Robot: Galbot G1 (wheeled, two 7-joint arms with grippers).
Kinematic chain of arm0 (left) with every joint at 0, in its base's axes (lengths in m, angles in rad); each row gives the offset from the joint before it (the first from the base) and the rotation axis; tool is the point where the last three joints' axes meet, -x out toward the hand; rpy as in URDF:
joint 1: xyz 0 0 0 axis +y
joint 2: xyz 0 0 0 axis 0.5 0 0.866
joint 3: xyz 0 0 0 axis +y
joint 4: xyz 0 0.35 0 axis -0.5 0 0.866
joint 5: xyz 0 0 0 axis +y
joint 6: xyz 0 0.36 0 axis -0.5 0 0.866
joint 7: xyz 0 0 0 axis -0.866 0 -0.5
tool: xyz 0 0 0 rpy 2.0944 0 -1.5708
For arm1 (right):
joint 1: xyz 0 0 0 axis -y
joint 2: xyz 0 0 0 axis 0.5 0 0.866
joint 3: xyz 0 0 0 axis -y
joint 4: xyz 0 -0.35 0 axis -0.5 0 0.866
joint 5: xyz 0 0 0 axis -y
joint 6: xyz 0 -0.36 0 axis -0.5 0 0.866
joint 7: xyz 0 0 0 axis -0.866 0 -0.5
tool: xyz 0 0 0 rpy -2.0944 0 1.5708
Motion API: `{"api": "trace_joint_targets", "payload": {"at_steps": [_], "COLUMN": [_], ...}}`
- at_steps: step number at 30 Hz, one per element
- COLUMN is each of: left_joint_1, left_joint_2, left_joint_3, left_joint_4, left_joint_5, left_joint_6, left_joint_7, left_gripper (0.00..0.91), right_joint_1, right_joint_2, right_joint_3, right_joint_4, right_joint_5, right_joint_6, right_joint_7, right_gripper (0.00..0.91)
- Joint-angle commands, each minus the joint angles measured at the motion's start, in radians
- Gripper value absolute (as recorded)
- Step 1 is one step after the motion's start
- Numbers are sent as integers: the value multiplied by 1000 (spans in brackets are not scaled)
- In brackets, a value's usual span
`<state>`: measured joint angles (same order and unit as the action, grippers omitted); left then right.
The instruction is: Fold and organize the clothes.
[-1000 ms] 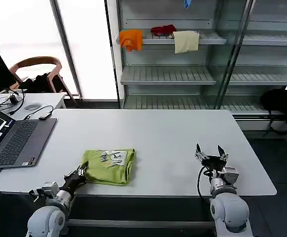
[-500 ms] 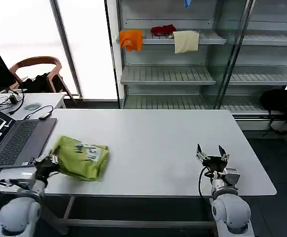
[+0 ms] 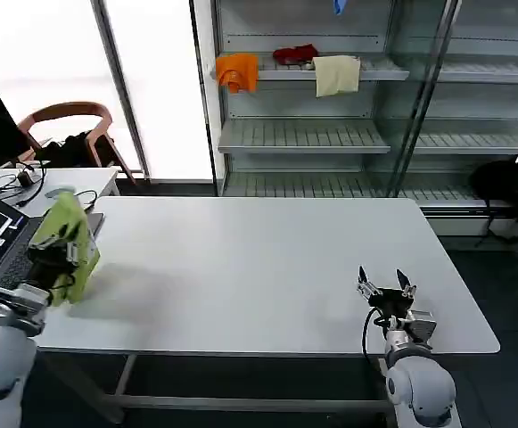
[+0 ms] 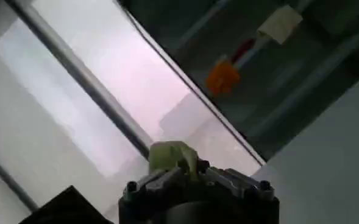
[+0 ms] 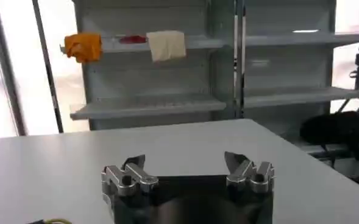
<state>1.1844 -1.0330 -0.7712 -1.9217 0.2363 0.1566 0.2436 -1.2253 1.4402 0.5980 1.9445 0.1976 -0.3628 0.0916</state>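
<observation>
— Left end effector [image 3: 52, 254] is clamped on the folded T-shirt [image 3: 65, 242], holding the bundle in the air over the laptop [image 3: 0, 259], at the worktop's [image 3: 267, 267] left edge. So the shirt is off the surface entirely, hanging from the grip.

— What does this step need, then?

— I judge it a carry to wherever the folded piece is meant to rest. The fabric looks thin and limp, so the fold will likely slump if the arm swings fast. I'd keep the travel smooth, keep the pinch firm on the stacked layers, and lift clear of the laptop before moving sideways, since the lower hem hangs close above its keyboard.

— And the arm's pose?

— The left arm reaches up and out beyond the laptop side of the worktop, wrist tipped upward: its wrist camera looks toward the window and the shelf [image 4: 270, 55], with a tuft of the green fabric poking up between the closed fingers [image 4: 167, 176].

— The other arm?

— Right end effector [image 3: 382, 283] sits parked, well apart from the laptop at the worktop's opposite near edge, fingers spread wide and gripping nothing. Its wrist view shows both fingers [image 5: 127, 176] apart over bare surface.

— Risks?

— Dragging the hem over the laptop, or the bundle unfolding on release.
</observation>
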Motion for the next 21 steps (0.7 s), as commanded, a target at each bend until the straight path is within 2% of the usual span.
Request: {"api": "trace_joint_targets", "payload": {"at_steps": [1,4,9,10,11,14,15,16,21], "left_joint_1": [7,-10,-51,-55,-57,-57,-53,-49,-27], "left_joint_2": [-203,-243,-234,-229,-226,-221,-222,-223,-244], "left_joint_3": [377,424,468,476,482,507,515,522,558], "left_joint_4": [154,156,96,89,81,72,70,67,51], "left_joint_5": [403,401,308,279,239,154,138,130,79], "left_joint_6": [-201,-182,-99,-79,-66,-24,-22,-16,-6], "left_joint_7": [0,-15,-18,-21,-22,-33,-33,-34,-52], "left_gripper": [20,20,30,161,181,514,816,907,907], "right_joint_1": [-26,-35,-43,-44,-45,-48,-48,-48,-35], "right_joint_2": [-27,-37,-35,-32,-29,-20,-17,-14,6], "right_joint_3": [27,40,43,40,35,17,9,-1,-62], "right_joint_4": [-16,-10,17,21,32,56,66,74,114], "right_joint_5": [28,34,30,28,23,-6,-15,-27,-61], "right_joint_6": [27,29,28,27,27,25,22,20,-31], "right_joint_7": [1,1,-2,-4,-6,-20,-27,-34,-76], "right_gripper": [907,907,907,907,907,907,907,907,907]}}
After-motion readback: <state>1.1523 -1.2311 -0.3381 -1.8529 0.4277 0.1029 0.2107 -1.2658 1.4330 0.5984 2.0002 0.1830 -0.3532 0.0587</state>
